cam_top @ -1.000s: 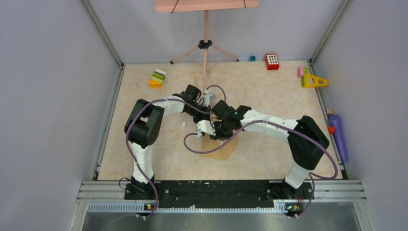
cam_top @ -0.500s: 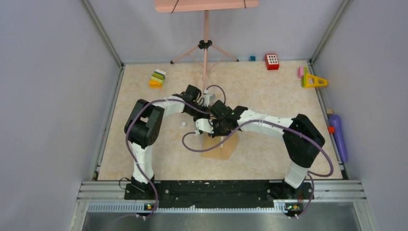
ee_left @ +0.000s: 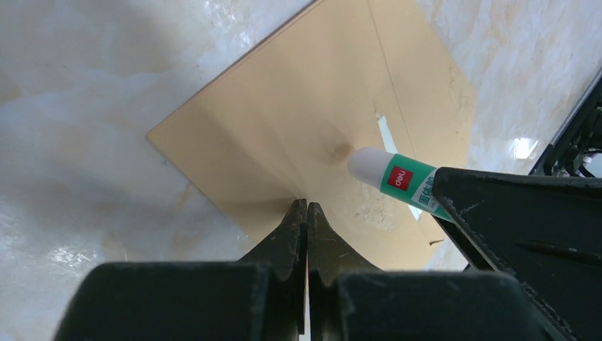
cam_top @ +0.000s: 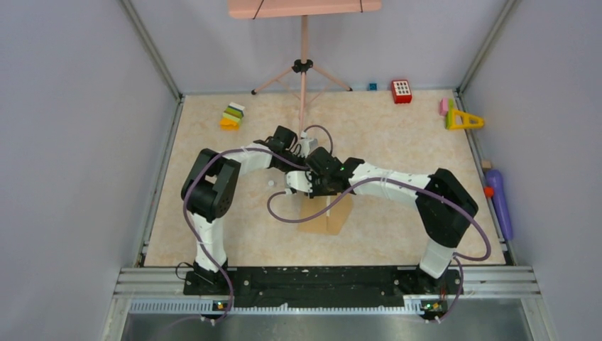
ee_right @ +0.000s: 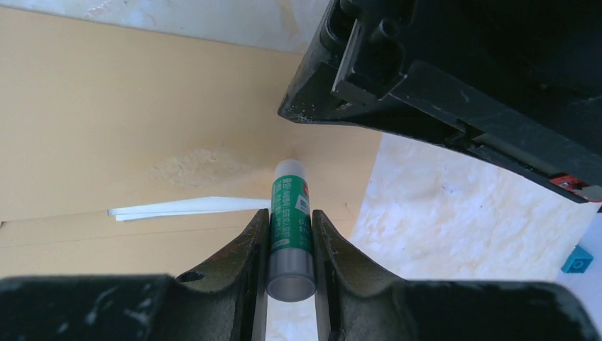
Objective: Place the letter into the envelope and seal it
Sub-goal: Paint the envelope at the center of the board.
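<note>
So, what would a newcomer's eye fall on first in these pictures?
Probably the green-and-white glue stick, clamped in the right end effector with its white tip against the brown envelope at mid-table. Next comes the left end effector, shut, its tips down on the same envelope beside the glue stick. A thin white sliver, likely the letter, peeks from under the envelope's fold.

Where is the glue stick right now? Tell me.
In the right wrist view the glue stick is clamped in the right gripper, its tip against the envelope, close beside the shut left gripper.
</note>
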### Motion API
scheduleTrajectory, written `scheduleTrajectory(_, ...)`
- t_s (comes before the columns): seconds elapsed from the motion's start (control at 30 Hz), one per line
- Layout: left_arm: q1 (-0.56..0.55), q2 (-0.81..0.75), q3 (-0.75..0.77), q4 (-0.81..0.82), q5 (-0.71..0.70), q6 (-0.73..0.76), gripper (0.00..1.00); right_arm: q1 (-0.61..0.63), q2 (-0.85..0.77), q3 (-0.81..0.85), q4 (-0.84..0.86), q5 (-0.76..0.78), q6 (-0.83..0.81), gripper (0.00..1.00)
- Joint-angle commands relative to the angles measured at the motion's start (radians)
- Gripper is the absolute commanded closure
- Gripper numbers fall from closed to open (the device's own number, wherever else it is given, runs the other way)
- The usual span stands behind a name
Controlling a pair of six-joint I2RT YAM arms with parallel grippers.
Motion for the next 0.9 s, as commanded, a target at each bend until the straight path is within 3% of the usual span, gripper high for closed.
scheduleTrajectory(0.0, -0.012, 0.055, -0.030, 0.037, -0.129, 0.027, 1.00, 0.016, 0.001, 0.007, 0.028, 0.036, -0.020, 1.00)
scheduleTrajectory(0.23, -0.012, 0.063, -0.029, 0.036, -0.148, 0.019, 1.00, 0.025, -0.029, 0.007, -0.069, -0.053, -0.059, 1.00)
scheduleTrajectory(0.87, -0.009, 0.089, -0.039, 0.051, -0.162, -0.004, 1.00, 0.037, -0.111, -0.072, -0.097, -0.188, -0.091, 1.00)
